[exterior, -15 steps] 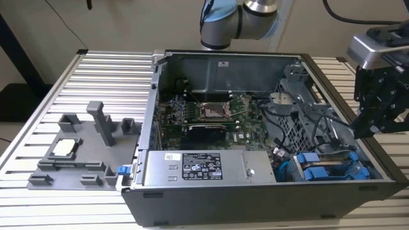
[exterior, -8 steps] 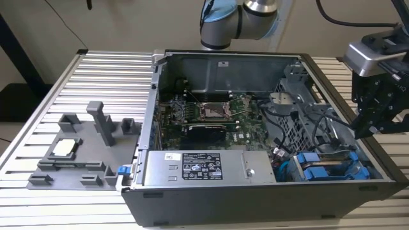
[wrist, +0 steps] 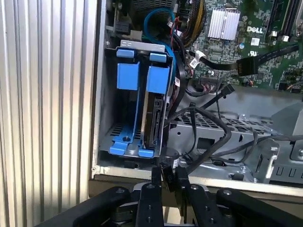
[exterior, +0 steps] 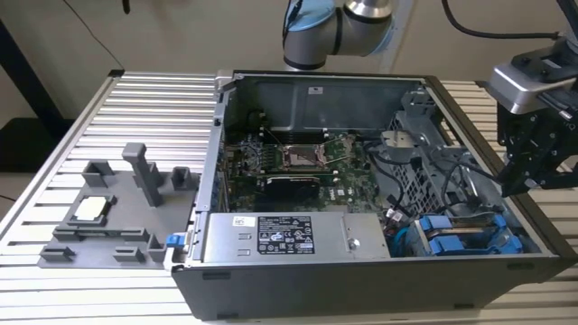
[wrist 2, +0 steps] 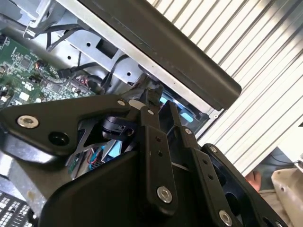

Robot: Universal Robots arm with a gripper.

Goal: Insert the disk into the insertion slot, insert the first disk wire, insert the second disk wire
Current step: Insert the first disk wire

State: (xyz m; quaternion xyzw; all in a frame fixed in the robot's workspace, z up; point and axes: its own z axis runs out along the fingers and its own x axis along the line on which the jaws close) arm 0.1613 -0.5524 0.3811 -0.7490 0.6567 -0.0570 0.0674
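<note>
From my station I see the open computer case (exterior: 361, 291) lying on the slatted table (exterior: 153, 108). Taking the motherboard (exterior: 298, 162) as the centre of the dial in the exterior view, the insertion slot (exterior: 465, 237) is at about 4 o'clock in the case's corner. The grey power-supply box (exterior: 289, 237) is at 6 o'clock, and a grey parts fixture (exterior: 118, 210) sits outside the case at 9 o'clock. The gripper (exterior: 524, 183) hangs at about 3 o'clock, over the case's side wall on the exterior view's right. In the first wrist view the disk (wrist: 154, 118) stands on edge inside the insertion slot (wrist: 105, 94), clipped in its blue carrier (wrist: 157, 78), with a second blue carrier (wrist: 128, 75) just beside it. The gripper (wrist: 168, 169) is right at the cage's near edge. Its fingers (wrist: 156, 176) are pinched almost together on a small black plug (wrist: 168, 175), and black cables (wrist: 213, 123) loop close by. In the second wrist view the gripper (wrist 2: 154, 99) is up against the case's rim.
</note>
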